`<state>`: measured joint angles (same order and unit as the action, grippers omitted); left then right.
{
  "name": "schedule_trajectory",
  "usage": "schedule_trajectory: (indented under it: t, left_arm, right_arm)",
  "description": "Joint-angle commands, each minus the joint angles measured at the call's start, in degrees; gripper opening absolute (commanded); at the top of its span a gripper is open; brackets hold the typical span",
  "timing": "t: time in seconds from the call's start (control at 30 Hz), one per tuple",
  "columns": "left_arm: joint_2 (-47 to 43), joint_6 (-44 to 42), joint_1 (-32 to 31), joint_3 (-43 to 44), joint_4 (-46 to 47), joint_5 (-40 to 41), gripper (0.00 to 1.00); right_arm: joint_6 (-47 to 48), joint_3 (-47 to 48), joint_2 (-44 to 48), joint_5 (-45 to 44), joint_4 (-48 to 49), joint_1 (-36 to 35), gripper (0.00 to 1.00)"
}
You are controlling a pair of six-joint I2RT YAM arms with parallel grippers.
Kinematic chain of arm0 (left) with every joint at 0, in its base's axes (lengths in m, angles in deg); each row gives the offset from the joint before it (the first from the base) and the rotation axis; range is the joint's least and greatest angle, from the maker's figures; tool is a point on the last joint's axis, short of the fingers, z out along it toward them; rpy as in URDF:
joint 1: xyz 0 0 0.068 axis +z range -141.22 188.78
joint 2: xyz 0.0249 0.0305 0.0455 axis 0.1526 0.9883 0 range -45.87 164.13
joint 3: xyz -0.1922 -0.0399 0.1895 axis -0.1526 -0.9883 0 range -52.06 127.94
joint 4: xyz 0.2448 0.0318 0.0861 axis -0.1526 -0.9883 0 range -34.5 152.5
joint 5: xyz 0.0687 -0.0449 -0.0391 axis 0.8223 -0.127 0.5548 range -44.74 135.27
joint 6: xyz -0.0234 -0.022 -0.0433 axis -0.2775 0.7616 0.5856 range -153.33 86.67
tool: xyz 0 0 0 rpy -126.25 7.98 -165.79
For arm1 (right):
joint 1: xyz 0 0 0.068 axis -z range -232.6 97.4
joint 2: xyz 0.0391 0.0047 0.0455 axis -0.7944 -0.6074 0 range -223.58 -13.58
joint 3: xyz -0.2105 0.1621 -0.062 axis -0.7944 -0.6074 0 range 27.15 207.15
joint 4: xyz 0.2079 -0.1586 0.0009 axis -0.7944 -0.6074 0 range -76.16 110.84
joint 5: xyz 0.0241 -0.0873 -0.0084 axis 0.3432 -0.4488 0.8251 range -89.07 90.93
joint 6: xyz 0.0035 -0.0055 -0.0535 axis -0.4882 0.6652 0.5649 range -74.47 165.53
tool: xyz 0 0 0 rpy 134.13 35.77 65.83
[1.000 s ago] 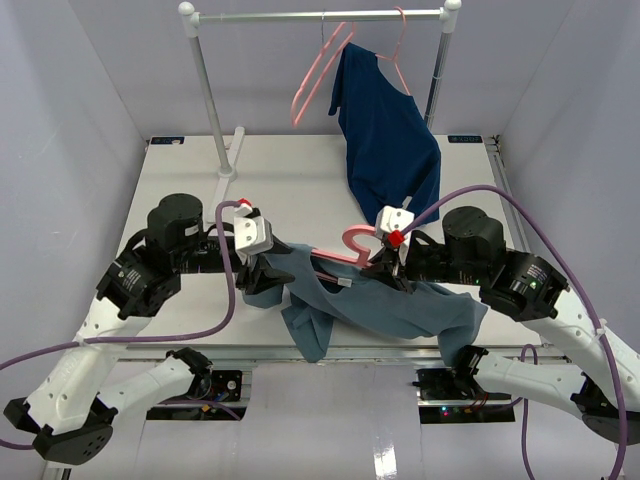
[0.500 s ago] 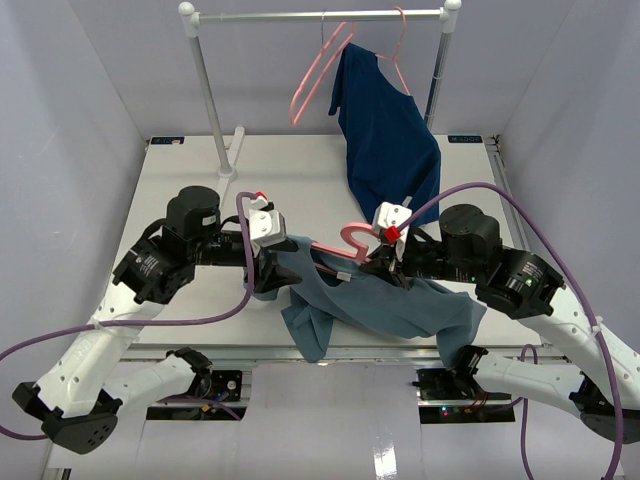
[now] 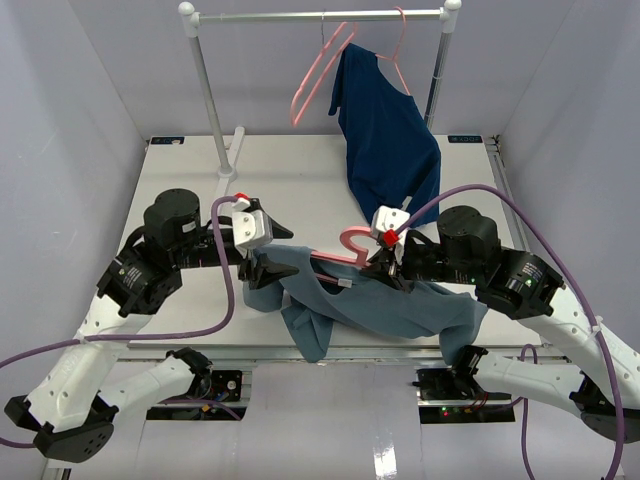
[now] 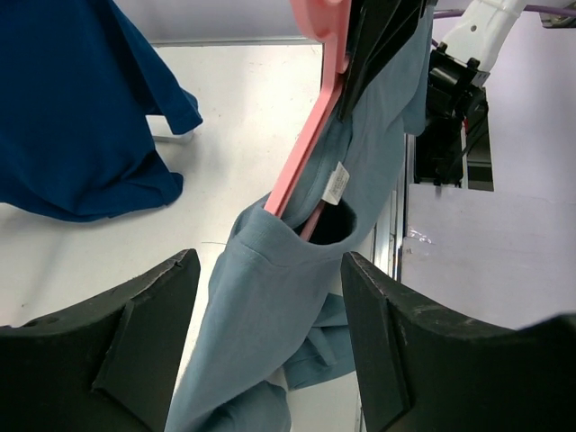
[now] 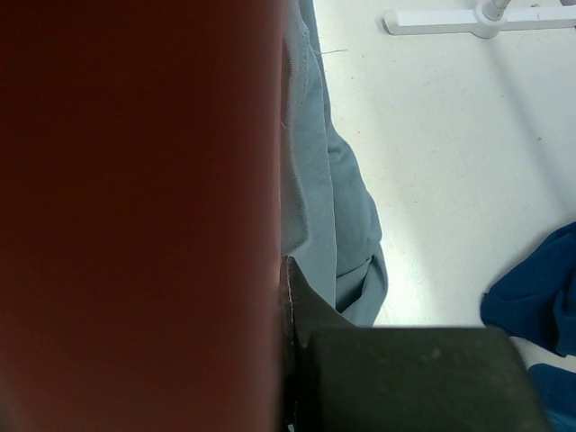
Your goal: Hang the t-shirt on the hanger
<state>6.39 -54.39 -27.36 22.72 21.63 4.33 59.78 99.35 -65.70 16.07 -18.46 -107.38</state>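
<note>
T-shirt (image 3: 390, 305), one slate against one navy shirt (image 3: 385, 140), sags at the table's (image 3: 290, 180) near middle on the hanger (image 3: 335, 260), one of three. Right gripper (image 3: 385, 266) clamps the hanger; left gripper (image 3: 262, 270), fingers spread around cloth, has risen slightly.

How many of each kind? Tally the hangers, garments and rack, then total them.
Pink hangers: 3 (bare hanger, loaded hanger, held hanger)
Shirts: 2 (navy shirt, blue-grey t-shirt)
Clothes rack: 1
Total: 6
</note>
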Motion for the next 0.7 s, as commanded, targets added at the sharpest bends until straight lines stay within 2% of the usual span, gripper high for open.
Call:
schedule_trajectory:
  t: [0.0,0.17,0.43,0.5,0.67]
  left_arm:
    - [3.0,-1.9,0.0,0.4,-1.1,-2.8,0.74]
    - [5.8,-1.6,0.0,-0.4,-2.8,-8.1,0.62]
    - [8.5,-1.2,-0.1,0.7,-3.8,-11.6,0.29]
    - [9.3,-0.2,-0.2,0.9,-3.7,-11.6,0.27]
    - [9.7,0.3,-0.5,0.8,-3.6,-12.6,0.35]
  right_arm:
    - [1.1,2.6,0.8,1.8,2.9,-0.2,0.08]
    - [0.6,2.8,1.1,2.7,4.6,-0.2,0.08]
    - [-0.2,2.6,0.7,4.5,7.5,-0.3,0.08]
    - [-0.5,2.0,0.7,5.0,9.0,-0.3,0.08]
    - [-1.3,2.0,-0.3,5.0,10.5,-0.3,0.08]
